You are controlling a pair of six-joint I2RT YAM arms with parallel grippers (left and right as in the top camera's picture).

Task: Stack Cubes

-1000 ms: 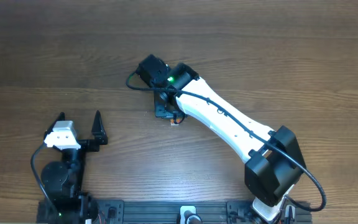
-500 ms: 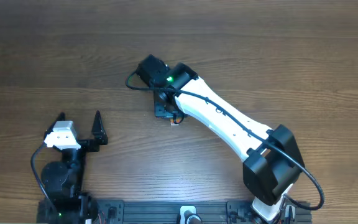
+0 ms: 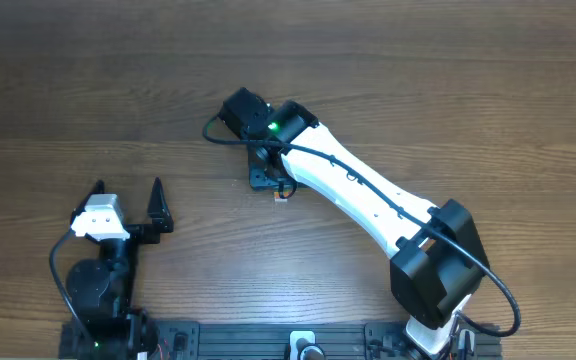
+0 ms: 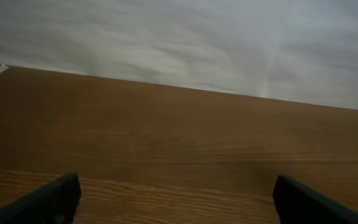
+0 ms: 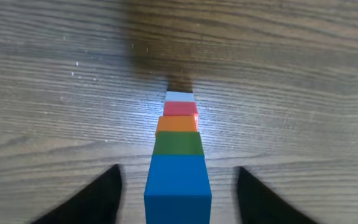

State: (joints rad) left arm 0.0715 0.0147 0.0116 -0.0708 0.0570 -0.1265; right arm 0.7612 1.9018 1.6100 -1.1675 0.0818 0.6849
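The stack of cubes (image 5: 178,149) stood upright on the wooden table (image 5: 303,74), near its middle: blue cube (image 5: 178,186) on top, then green cube (image 5: 178,144), orange cube (image 5: 177,123), red cube (image 5: 180,108) and a pale cube (image 5: 179,96) at the bottom (white or light grey, hard to tell). The right gripper (image 5: 178,200) hung above it, fingers spread wide either side of the blue cube with clear gaps, gripping nothing. The left gripper (image 3: 128,198) sat well apart near its base, likewise wide open and empty
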